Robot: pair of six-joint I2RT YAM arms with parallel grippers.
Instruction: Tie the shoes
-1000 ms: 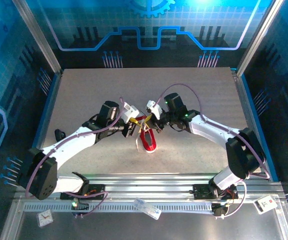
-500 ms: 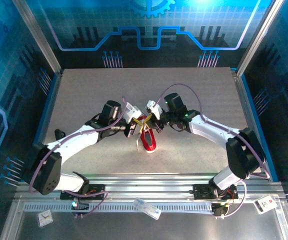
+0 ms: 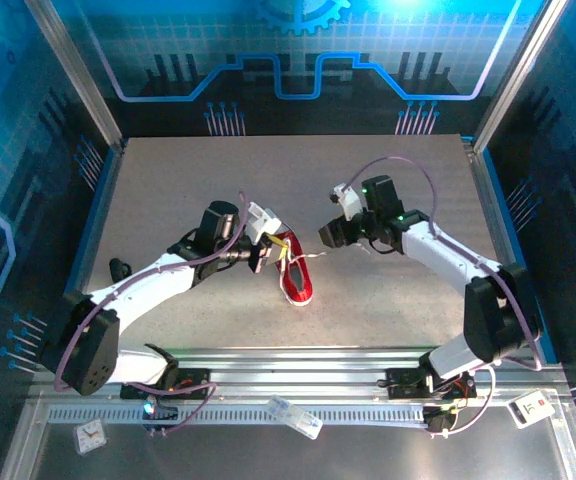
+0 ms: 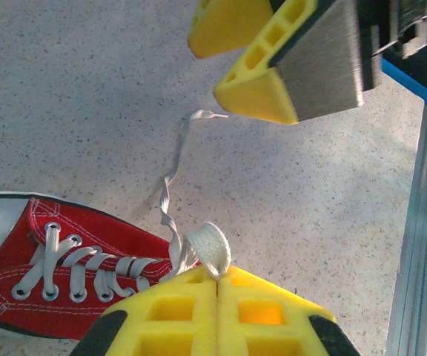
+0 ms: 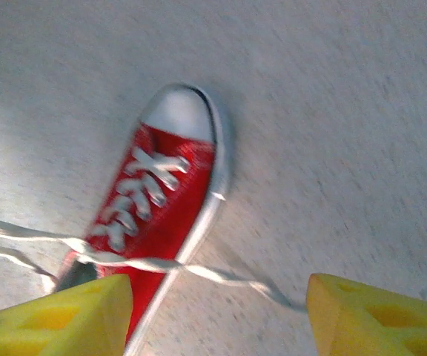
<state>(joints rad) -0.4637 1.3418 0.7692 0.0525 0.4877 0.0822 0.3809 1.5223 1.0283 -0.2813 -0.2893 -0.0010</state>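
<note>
The small red shoe, white-soled with a white toe cap, lies mid-table with its toe toward the back. My left gripper sits over the shoe's laced part. In the left wrist view its yellow fingers are shut on a loop of white lace, beside the laced red upper. The lace's free end trails over the table. My right gripper hangs open to the right of the shoe. A loose lace strand runs across between its spread fingers, above the shoe.
The grey speckled table has raised blue edges at left and right. A small black object lies near the left edge. An aluminium rail runs along the front, and it shows again at the right of the left wrist view.
The right gripper has opened, let go of the lace and pulled back to the right. The left gripper has shut on a lace loop over the shoe's laced part.
</note>
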